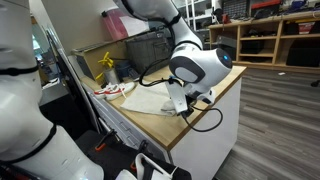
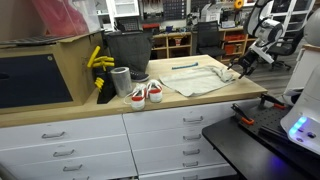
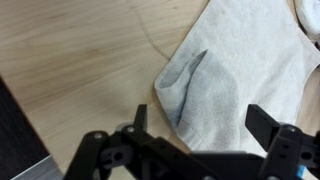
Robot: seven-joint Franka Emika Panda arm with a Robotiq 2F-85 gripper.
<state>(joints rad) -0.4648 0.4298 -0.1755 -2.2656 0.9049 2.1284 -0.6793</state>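
The gripper [image 3: 203, 128] is hovering with its fingers [image 3: 268, 125] spread wide. The folded corner of the cloth [image 3: 235, 60] is lying between them, seemingly untouched.

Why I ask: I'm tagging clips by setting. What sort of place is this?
Probably a workshop or lab: open shelving stacked with bins and gear, a wooden countertop on white drawers, and the open gripper above an off-white cloth.
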